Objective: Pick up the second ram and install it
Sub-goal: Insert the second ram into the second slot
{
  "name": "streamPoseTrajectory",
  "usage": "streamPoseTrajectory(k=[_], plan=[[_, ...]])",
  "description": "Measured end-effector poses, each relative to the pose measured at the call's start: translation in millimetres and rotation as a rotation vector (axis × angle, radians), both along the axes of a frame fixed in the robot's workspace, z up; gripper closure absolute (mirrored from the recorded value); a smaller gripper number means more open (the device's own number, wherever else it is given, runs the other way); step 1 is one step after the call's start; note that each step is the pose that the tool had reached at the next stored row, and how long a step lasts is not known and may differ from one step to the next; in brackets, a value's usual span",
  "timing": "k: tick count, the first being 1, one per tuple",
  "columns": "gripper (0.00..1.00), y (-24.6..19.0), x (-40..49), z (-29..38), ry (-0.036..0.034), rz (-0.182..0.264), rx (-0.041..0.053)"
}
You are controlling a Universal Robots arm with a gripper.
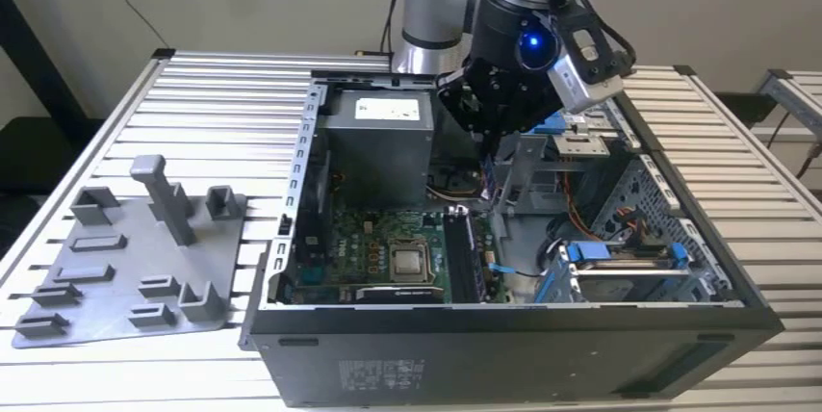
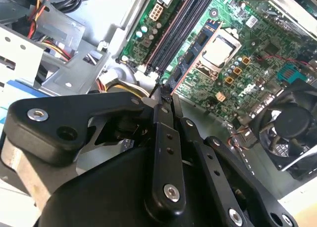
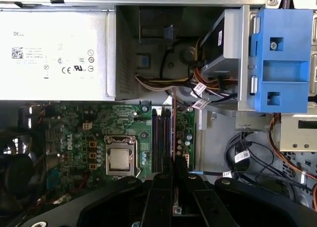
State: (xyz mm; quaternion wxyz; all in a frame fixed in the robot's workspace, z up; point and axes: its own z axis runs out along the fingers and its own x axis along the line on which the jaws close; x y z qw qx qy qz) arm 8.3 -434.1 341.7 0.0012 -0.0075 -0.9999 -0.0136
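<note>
My gripper (image 1: 492, 142) hangs inside the open computer case (image 1: 514, 335), above the green motherboard (image 1: 372, 248). Its fingers are shut on the second ram (image 2: 195, 49), a thin dark strip with chips and a reddish edge that reaches out from the fingertips. In the first wrist view the gripper (image 3: 173, 165) holds the ram (image 3: 173, 128) edge-on as a thin line, right beside the long black memory sockets (image 3: 161, 133). In the second wrist view the closed gripper (image 2: 162, 96) sits just short of those sockets (image 2: 181, 24). I cannot tell whether the ram touches a socket.
The grey power-supply box (image 1: 379, 142) stands at the case's back. A processor (image 3: 120, 158) lies beside the sockets, and a fan (image 2: 292, 123) sits further off. A blue drive bracket (image 3: 285, 59) and cable bundles (image 3: 208, 88) crowd the other side. A grey pegged tray (image 1: 129, 258) rests on the slatted table.
</note>
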Motion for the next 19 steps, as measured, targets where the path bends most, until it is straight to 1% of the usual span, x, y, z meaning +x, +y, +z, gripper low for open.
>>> streamPoseTrajectory(k=[2,4,5,7,14,19], plan=[[0.86,0.0,0.0,-0.4,0.0000,0.000,0.0001],[0.86,0.0,-0.3,-2.3,0.0001,0.000,-0.0034],[0.86,-0.4,-0.3,-3.6,0.0001,0.000,-0.0038],[0.86,-1.2,-0.9,-7.2,0.0000,0.000,-0.0038],[0.86,-6.6,-4.1,-19.5,0.0000,0.000,-0.0039],[0.86,-7.5,-8.2,-28.5,0.0000,0.000,-0.0039]])
